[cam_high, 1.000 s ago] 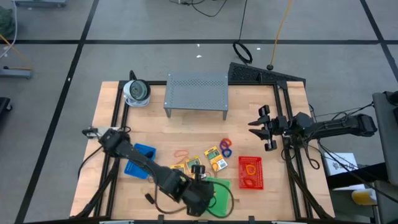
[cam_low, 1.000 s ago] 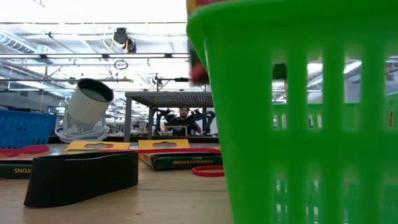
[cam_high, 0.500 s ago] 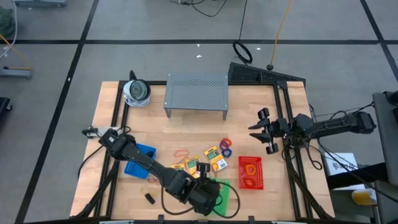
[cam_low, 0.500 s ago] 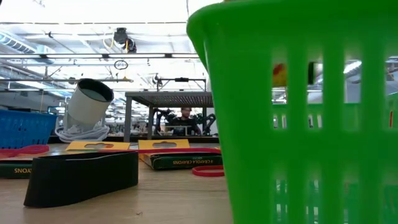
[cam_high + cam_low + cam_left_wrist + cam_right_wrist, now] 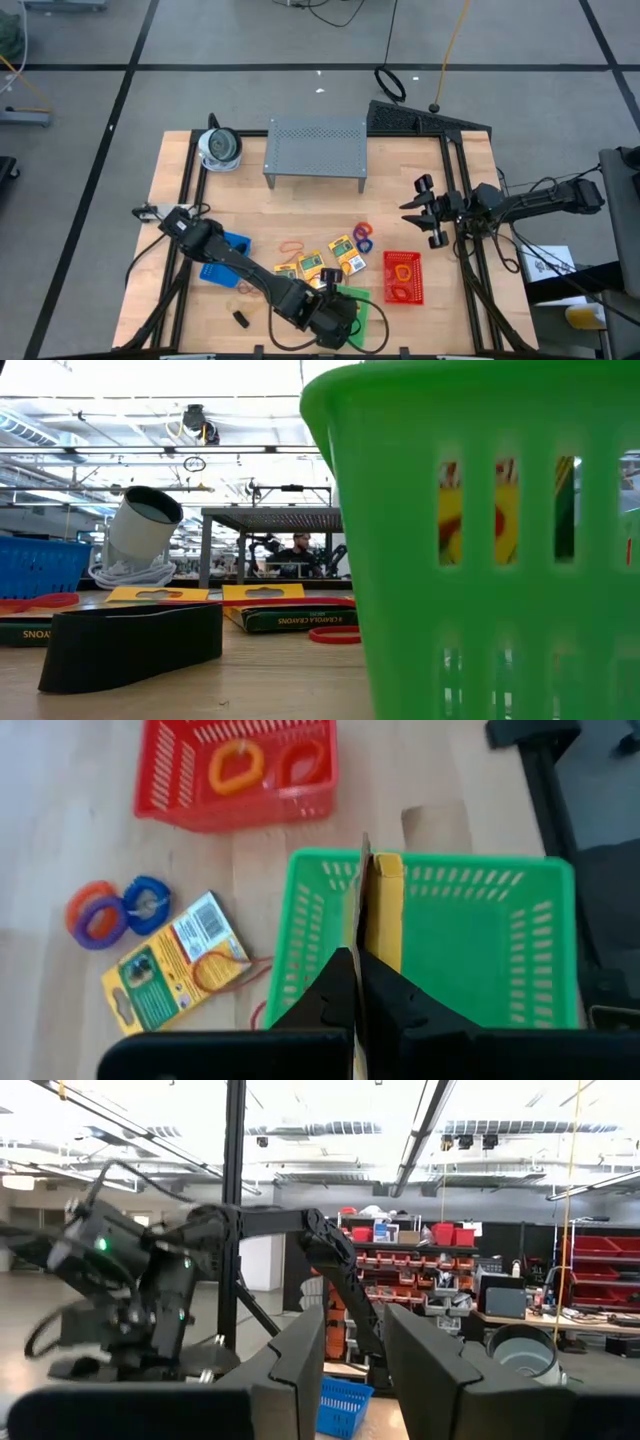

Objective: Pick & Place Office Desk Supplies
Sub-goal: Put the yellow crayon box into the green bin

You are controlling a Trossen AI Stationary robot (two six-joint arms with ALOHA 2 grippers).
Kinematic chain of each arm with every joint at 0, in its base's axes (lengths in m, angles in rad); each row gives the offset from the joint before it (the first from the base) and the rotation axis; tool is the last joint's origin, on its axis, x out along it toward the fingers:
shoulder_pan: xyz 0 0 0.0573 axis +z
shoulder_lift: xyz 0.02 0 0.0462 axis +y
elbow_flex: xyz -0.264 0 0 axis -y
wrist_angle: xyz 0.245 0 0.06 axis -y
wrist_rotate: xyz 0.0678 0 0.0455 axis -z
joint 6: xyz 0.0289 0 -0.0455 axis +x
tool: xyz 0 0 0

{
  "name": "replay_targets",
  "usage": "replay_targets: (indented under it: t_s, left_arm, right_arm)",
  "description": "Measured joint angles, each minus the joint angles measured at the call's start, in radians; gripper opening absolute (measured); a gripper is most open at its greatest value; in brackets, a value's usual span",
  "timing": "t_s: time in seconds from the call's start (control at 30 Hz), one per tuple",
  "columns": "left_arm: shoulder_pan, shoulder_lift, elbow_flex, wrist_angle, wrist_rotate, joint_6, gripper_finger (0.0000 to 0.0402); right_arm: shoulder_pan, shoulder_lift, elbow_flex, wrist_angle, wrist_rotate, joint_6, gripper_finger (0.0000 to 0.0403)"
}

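While gripping crayon box point(image 5: 382, 910), left arm point(image 5: 240, 265) over green basket point(image 5: 540, 960)

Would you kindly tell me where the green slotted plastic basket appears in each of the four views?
High view: green slotted plastic basket at the near table edge, partly under the left arm.
Low view: fills the right half.
Left wrist view: centre right.
Right wrist view: not in it.
Shared landmark: red plastic basket beside it.

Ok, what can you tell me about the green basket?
The green basket is a bright plastic tub with slotted walls and a thick rim, standing upright near the table's front edge, beside the red basket. The left gripper hangs over it, shut on a yellow crayon box held edge-up inside it. Through the slots in the low view, the box shows yellow and red. Otherwise its floor looks bare.
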Motion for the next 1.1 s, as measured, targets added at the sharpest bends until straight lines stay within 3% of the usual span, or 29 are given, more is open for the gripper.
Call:
replay_targets:
  t_s: [0.47,0.7,0.83,1.1]
  left_arm:
    - [0.018,-0.007,-0.182,0.081,-0.103,-0.083,0.0001]
    - [0.034,-0.004,-0.199,0.076,-0.176,-0.067,0.0001]
    - [0.039,-0.003,-0.199,0.082,-0.151,-0.065,0.0001]
    - [0.031,0.001,-0.169,0.119,0.017,-0.073,0.0002]
  right_arm:
    - [0.0,0.006,0.0,0.007,0.0,0.0,0.01]
    - [0.0,0.006,0.0,0.007,0.0,0.011,0.01]
    - [0.0,0.006,0.0,0.007,0.0,0.011,0.01]
    - [0.0,0.006,0.0,0.007,0.0,0.011,0.01]
